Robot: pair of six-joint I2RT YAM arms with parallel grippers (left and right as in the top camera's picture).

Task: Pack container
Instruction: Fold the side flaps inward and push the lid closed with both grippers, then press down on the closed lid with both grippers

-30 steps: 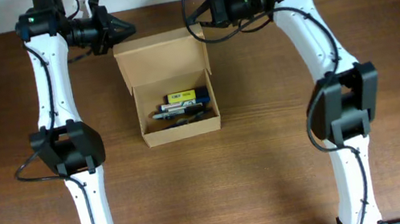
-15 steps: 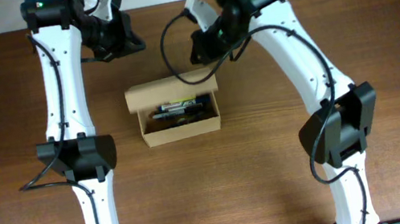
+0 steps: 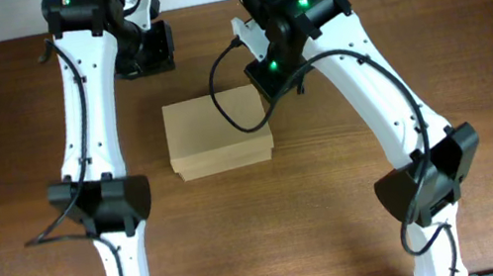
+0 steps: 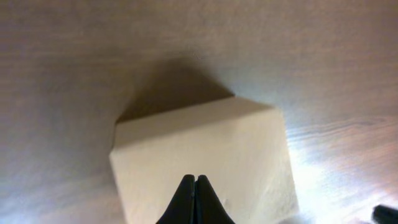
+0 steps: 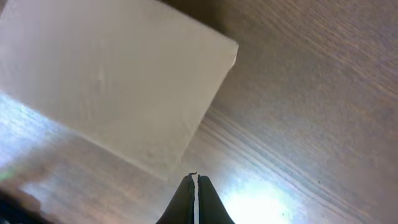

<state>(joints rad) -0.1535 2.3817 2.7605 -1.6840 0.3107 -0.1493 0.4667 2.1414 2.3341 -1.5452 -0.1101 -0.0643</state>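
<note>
The container (image 3: 216, 133) is a plain tan cardboard box at the table's middle, its flap lid down flat so its contents are hidden. It also shows in the left wrist view (image 4: 205, 149) and the right wrist view (image 5: 112, 81). My left gripper (image 3: 144, 53) is shut and empty, raised behind the box's back left corner; its fingertips (image 4: 195, 180) appear over the lid. My right gripper (image 3: 266, 85) is shut and empty at the box's back right corner; its fingertips (image 5: 194, 179) hang just off the box's edge.
The brown wooden table (image 3: 338, 203) runs to a pale wall along the back edge. Both white arms stretch from the front edge toward the back on either side of the box.
The lid has gone from standing open to lying flat on the box, hiding the items inside. My right gripper swung toward the front edge, to the box's corner. My left gripper lifted and turned.
</note>
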